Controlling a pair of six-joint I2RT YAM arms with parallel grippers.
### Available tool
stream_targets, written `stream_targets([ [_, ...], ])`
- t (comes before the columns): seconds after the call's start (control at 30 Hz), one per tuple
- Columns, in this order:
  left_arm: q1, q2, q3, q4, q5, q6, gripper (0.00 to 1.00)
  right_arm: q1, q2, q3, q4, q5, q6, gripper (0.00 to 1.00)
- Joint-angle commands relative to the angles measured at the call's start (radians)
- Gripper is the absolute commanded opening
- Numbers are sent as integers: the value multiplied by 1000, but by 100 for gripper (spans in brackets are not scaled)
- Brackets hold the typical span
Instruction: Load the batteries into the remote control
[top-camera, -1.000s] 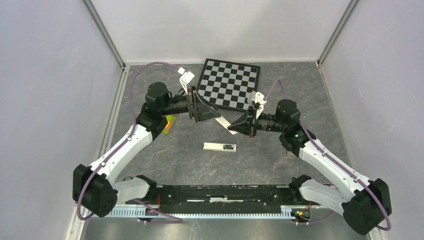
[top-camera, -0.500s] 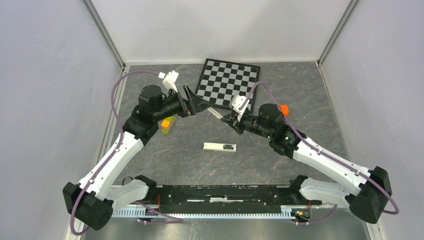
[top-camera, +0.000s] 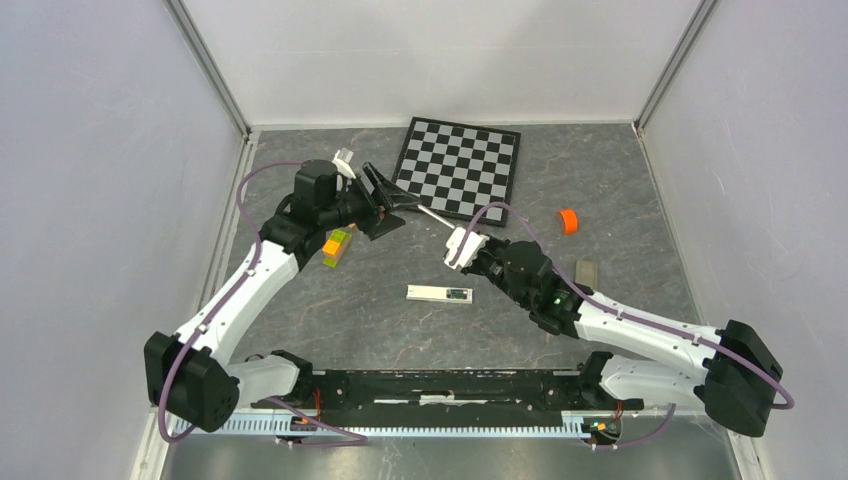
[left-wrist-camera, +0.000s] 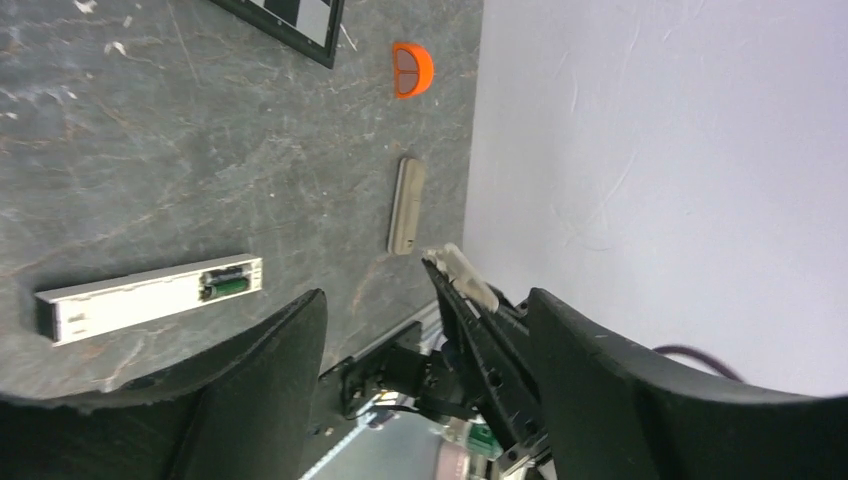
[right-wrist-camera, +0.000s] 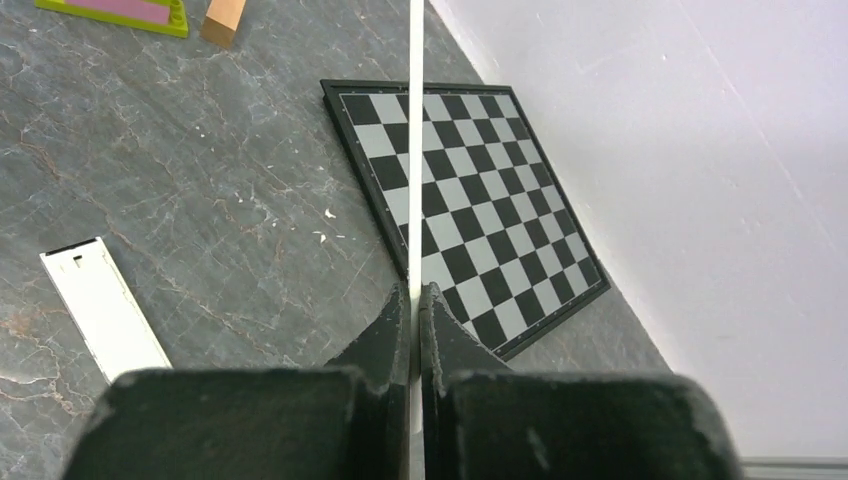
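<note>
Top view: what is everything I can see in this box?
Chessboard: one, black-and-white, far middle.
Cap: one, orange, right of chessboard.
Block: one, cream, right side.
Bricks: one stack, green and orange, left side.
Remote: one, white, centre, recess up.
Batteries: count unclear, dark greenish, in remote's recess.
Strip: one, thin white, in right pincer.
Arms: two, white-and-black, near edge.
Left pincer: black, open, near strip's far end.
Right pincer: black, shut on strip.

White remote control (top-camera: 440, 293), white strip (right-wrist-camera: 415, 150), chequered black-and-white board (top-camera: 460, 167), orange cap (top-camera: 569, 221)
</note>
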Motion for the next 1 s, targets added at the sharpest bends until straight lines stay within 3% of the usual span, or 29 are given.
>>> stream_targets([
  [0.0,4,40,-26,154,95,-188,74,37,-1,-14,132,65,-106,0],
  [0.17,4,56,-74,232,134,-250,61,79,61,-1,150,144,-162,0],
  [0.43,3,50,-125,270,172,-266,33,97,101,12,184,138,-151,0],
  [0.7,5,53,-139,269,180,-230,29,99,92,16,164,108,-140,0],
  [0.97,4,70,-150,304,202,-196,2,102,70,-8,170,93,-156,0],
])
